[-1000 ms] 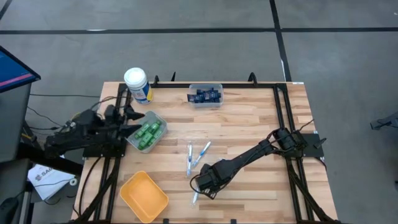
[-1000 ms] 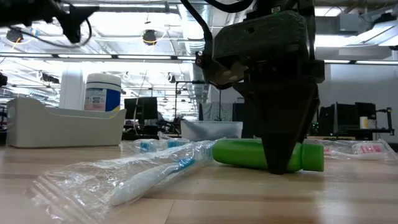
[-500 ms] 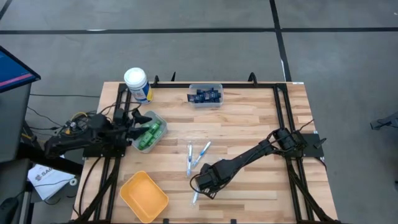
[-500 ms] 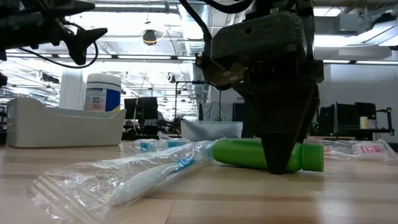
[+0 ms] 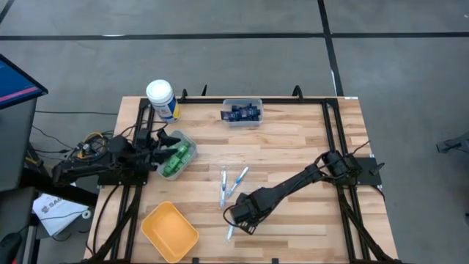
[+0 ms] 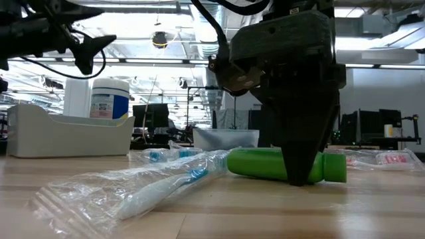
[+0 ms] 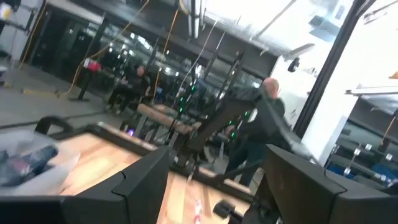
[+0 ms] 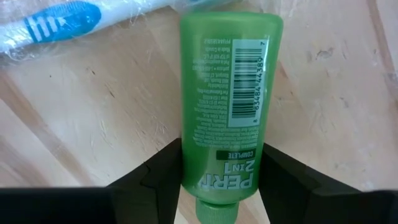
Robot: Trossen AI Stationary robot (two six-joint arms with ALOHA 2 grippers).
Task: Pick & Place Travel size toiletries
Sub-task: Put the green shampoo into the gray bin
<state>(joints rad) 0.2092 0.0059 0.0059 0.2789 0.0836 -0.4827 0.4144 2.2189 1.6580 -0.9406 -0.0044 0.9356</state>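
A bright green bottle (image 8: 230,93) lies on its side on the wooden table (image 5: 293,147), near the middle of the near edge. My right gripper (image 5: 245,214) is down on it, shut on its cap end. In the low view the bottle (image 6: 259,163) rests along its side under that gripper (image 6: 304,174). Wrapped white-blue toothbrushes (image 5: 223,187) lie just beyond, flat on the table. More green bottles (image 5: 176,157) sit in a grey bin at the left. My left gripper (image 5: 165,141) hovers open beside that bin, holding nothing. Dark navy tubes (image 5: 242,112) fill a clear bin at the far edge. My right gripper pinches the green bottle between its two fingers (image 8: 158,180) across its narrow cap end (image 8: 217,177). The fingers come from above, pointing down, and lie across the bottle. The bottle lies level with its side on the table.
A white canister (image 5: 161,99) stands at the far left corner. A yellow bin (image 5: 170,231) sits at the near left. A wrapped toothbrush (image 6: 166,189) lies close beside the bottle, and another (image 5: 231,233) nearer the edge. The table's right half is bare wood but for a clear-wrapped item with red on it.
My left gripper has moved a little toward the table's right, up to the grey bin of green bottles, and has come slightly lower. My right gripper and the green bottle have kept still.
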